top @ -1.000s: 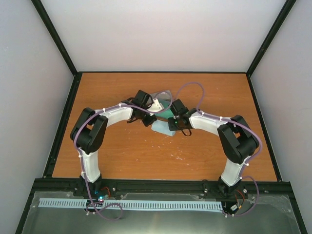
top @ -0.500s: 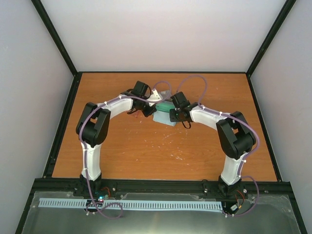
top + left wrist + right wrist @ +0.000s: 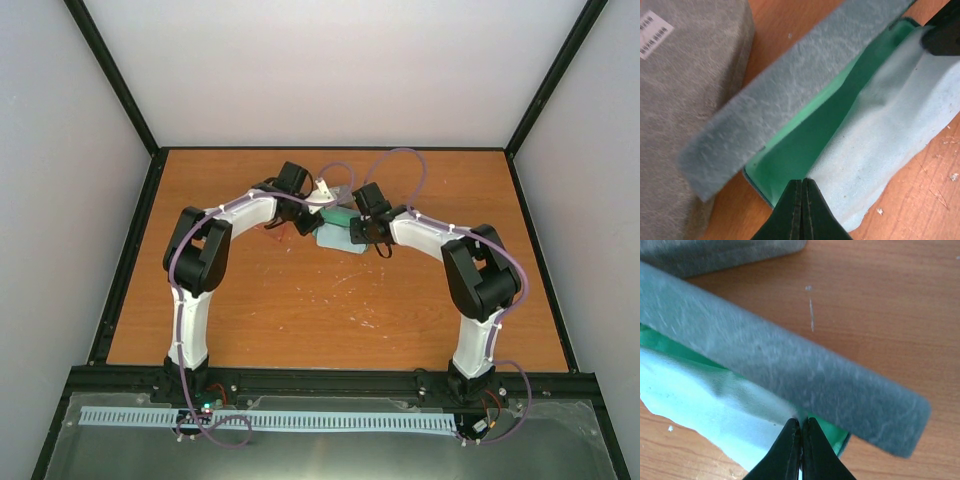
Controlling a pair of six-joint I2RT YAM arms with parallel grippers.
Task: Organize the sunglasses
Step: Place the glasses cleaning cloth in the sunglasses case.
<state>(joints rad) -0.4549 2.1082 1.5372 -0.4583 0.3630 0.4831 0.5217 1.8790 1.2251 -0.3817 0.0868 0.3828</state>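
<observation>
An open blue-grey case with a green lining lies at the middle of the table, its lid raised. A pale blue cloth is draped over its near rim and into the lining. My left gripper is shut on one corner of the cloth. My right gripper is shut on the cloth at the other end, just under the lid. In the top view a faint red-pink outline, probably the sunglasses, lies on the table under my left arm.
A second, closed grey case with a white barcode label lies just beyond the open one, also seen in the right wrist view. The wooden table has black rails along its edges and grey walls around it.
Both arms have reached away from the near edge together, carrying the cloth from the bare table up onto the open case. Both grippers stayed shut.
</observation>
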